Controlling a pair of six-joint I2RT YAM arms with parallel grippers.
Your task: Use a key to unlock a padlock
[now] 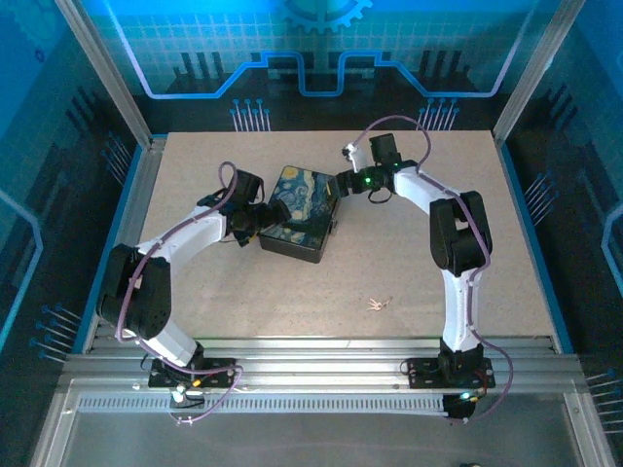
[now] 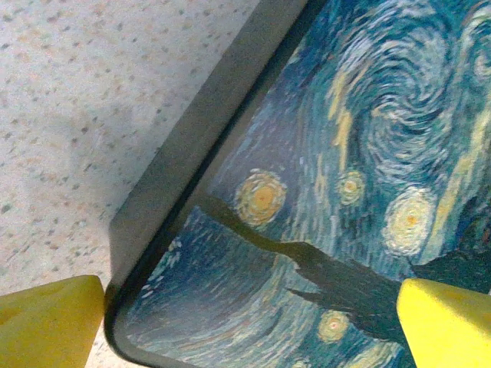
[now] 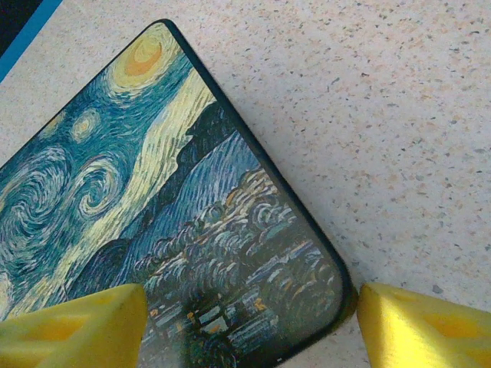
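The key (image 1: 378, 304), a tiny bunch of thin silvery metal, lies on the bare speckled worktop (image 1: 243, 292) towards the front, well apart from both claws and nearer the right arm than the left. The left claw (image 2: 249, 326) stands released, its blunt yellow fingers (image 2: 50, 322) spread across one rounded corner of the black box (image 1: 300, 216), whose lid bears a swirling blue-and-yellow night-sky painting. The right claw (image 3: 249, 326) is released as well, its yellow wedge-shaped fingers straddling another corner of the same box, one over the lid and one just beside the rim.
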